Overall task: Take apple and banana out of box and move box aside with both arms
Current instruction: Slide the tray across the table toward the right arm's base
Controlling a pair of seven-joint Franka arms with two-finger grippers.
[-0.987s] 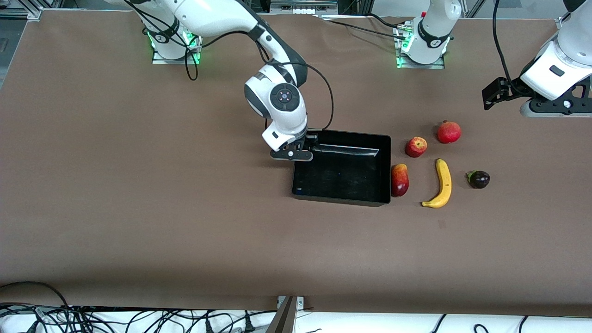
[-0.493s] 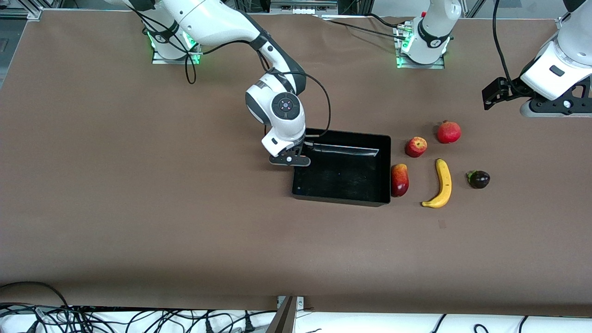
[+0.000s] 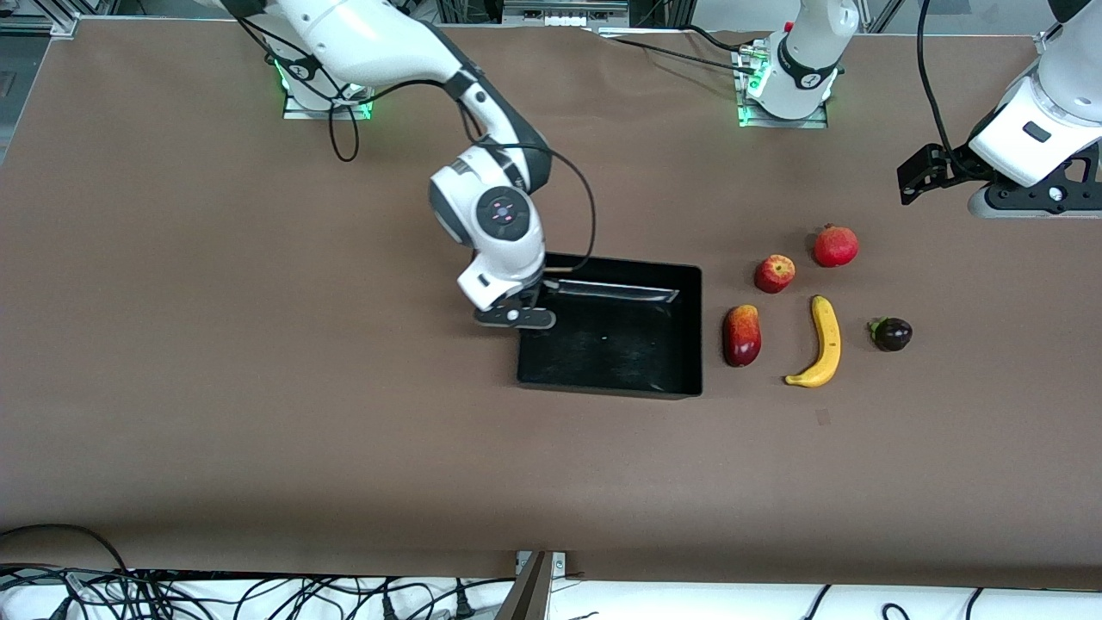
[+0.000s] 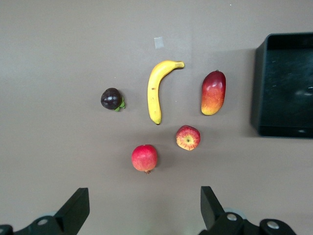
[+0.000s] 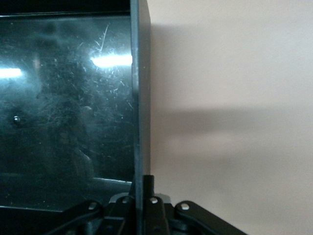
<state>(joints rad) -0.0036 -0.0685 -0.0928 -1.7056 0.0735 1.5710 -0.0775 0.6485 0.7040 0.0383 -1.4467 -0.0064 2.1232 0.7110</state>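
The black box [image 3: 696, 327] lies mid-table, and nothing is in it. My right gripper [image 3: 523, 312] is shut on the box wall [image 5: 139, 98] at the end toward the right arm, one finger on each side of it [image 5: 143, 188]. The yellow banana [image 3: 825, 342] [image 4: 157, 90] and the small red apple [image 3: 775, 273] [image 4: 188, 137] lie on the table toward the left arm's end, apart from the box. My left gripper [image 3: 1037, 196] [image 4: 144, 210] hangs open in the air over bare table beside the fruits, holding nothing.
A red-yellow mango [image 3: 742, 335] lies between the box and the banana. A red pomegranate [image 3: 835, 246] sits farther from the front camera than the apple. A dark purple fruit [image 3: 891, 333] lies beside the banana. Cables run along the table's front edge.
My right gripper has shut on the box wall and dragged the box toward the right arm's end, opening a gap to the mango. The left arm has not moved.
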